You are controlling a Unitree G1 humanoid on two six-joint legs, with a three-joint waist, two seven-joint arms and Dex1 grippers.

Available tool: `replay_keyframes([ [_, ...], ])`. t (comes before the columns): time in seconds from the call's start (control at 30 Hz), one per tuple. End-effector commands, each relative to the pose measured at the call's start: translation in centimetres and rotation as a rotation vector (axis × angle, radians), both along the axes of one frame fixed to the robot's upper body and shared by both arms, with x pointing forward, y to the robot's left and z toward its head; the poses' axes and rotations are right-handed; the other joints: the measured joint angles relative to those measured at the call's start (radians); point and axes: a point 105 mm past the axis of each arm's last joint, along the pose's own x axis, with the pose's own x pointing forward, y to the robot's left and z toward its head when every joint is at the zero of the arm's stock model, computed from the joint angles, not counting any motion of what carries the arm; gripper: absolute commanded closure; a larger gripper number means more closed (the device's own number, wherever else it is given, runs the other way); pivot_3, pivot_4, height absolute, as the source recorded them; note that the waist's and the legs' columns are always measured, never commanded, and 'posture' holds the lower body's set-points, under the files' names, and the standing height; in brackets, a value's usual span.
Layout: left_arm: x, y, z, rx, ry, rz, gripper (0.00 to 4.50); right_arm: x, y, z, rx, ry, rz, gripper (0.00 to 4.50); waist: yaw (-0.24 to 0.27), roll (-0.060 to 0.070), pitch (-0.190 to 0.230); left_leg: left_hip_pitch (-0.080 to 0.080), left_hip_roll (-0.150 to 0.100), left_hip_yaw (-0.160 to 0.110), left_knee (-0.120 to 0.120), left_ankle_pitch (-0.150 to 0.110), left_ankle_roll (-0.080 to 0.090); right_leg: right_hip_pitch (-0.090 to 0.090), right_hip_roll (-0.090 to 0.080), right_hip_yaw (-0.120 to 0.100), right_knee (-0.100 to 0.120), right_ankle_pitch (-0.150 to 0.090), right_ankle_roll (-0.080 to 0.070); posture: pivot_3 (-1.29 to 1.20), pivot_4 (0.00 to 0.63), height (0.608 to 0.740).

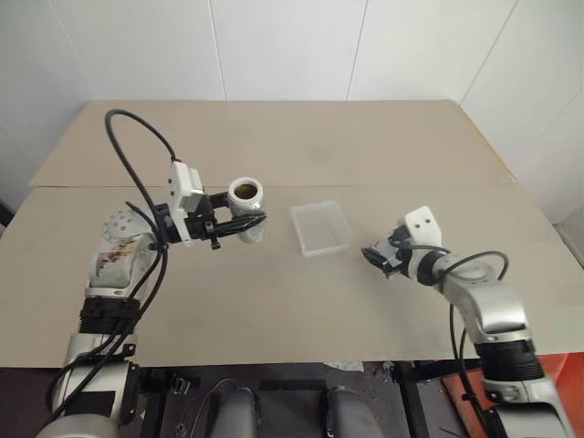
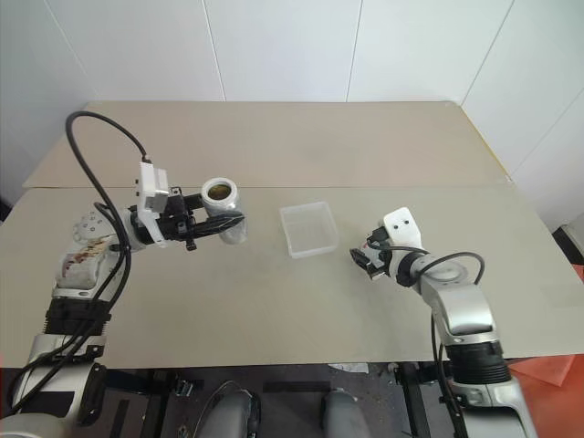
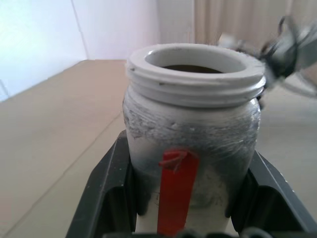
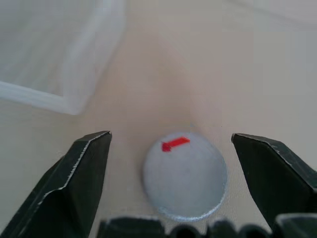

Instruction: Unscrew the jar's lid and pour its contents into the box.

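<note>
Lidless jar (image 3: 190,148) pinched upright in left pincer (image 1: 239,222); right wrist view: lid (image 4: 185,174) flat between spread right pincer (image 4: 171,163) fingers.

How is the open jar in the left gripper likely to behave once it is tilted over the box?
The jar, clamped between the left gripper fingers, looks rigid and probably will not deform. Its smooth round wall might twist in the grip. With the mouth open, the loose brown contents would likely spill readily.
</note>
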Motion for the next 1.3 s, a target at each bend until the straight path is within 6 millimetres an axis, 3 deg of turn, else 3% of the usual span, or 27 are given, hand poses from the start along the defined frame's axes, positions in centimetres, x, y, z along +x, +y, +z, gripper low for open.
replay_keyframes([
  [0.03, 1.7, -2.7, 2.3, 0.189, -0.338, 0.093, 2.58, -2.0, 1.5, 5.2, 0.085, -0.037, 0.147, 0.03, 0.007, 0.0, 0.0, 0.0, 0.0, 0.0, 0.0, 0.0, 0.0, 0.001, 0.0, -0.001, 0.0, 0.0, 0.0, 0.0, 0.15, 0.74],
  [0.1, 2.9, -4.5, 3.0, 0.324, -0.57, 0.139, 2.58, -3.2, 2.8, 6.4, 0.116, 0.018, 0.259, 0.03, 0.015, 0.0, 0.0, 0.0, -0.001, -0.001, 0.001, 0.0, 0.0, 0.001, 0.0, -0.001, 0.0, 0.0, 0.0, 0.0, 0.15, 0.74],
  [0.2, 5.1, -7.0, 3.2, 0.665, -1.036, 0.165, 2.58, -4.2, 4.3, 7.7, 0.135, 0.071, 0.375, 0.03, 0.024, 0.0, 0.0, 0.0, -0.001, -0.001, 0.001, 0.0, 0.0, 0.002, 0.0, -0.001, -0.001, 0.0, 0.0, 0.0, 0.15, 0.74],
  [0.37, 6.3, -11.5, 2.9, 0.953, -1.717, -0.028, 2.58, -4.3, 5.1, 9.2, 0.133, 0.045, 0.43, 0.03, 0.024, -0.001, 0.0, -0.002, -0.006, -0.001, 0.0, 0.0, 0.0, 0.0, -0.004, 0.0, -0.001, 0.0, 0.003, 0.0, 0.15, 0.74],
  [0.63, 7.0, -14.8, 0.7, 1.096, -2.035, -0.228, 2.58, -5.0, 5.3, 11.1, 0.174, -0.032, 0.438, 0.03, 0.022, -0.001, 0.001, -0.009, -0.007, -0.001, 0.001, 0.0, 0.0, -0.006, -0.005, -0.001, 0.0, 0.001, 0.005, 0.0, 0.15, 0.74],
  [0.83, 7.4, -14.5, 1.2, 1.1, -2.029, -0.199, 2.58, -5.8, 5.4, 11.0, 0.194, -0.051, 0.433, 0.03, 0.023, -0.001, 0.001, -0.009, -0.007, -0.002, 0.002, 0.0, 0.0, -0.006, -0.006, -0.001, 0.0, 0.001, 0.005, 0.0, 0.15, 0.74],
  [1.0, 7.3, -14.0, 1.5, 1.036, -1.927, -0.162, 2.58, -5.8, 5.4, 10.8, 0.192, -0.05, 0.428, 0.03, 0.023, -0.001, 0.001, -0.009, -0.007, -0.002, 0.002, 0.0, 0.0, -0.005, -0.006, -0.001, 0.0, 0.001, 0.005, 0.0, 0.15, 0.74],
  [1.17, 7.8, -10.2, 3.1, 0.729, -1.414, 0.159, 2.58, -6.1, 5.8, 10.6, 0.179, -0.068, 0.454, 0.03, 0.015, -0.001, 0.001, -0.008, -0.007, -0.002, 0.002, 0.0, 0.0, -0.006, -0.006, -0.001, 0.0, 0.001, 0.005, 0.0, 0.15, 0.74],
  [1.3, 7.1, -5.8, 3.0, 0.309, -0.817, 0.35, 2.58, -6.4, 5.9, 10.1, 0.13, -0.09, 0.497, 0.03, 0.009, 0.0, 0.0, -0.007, -0.006, -0.001, 0.003, 0.0, 0.0, -0.004, -0.006, -0.001, 0.001, 0.001, 0.005, 0.0, 0.15, 0.74],
])
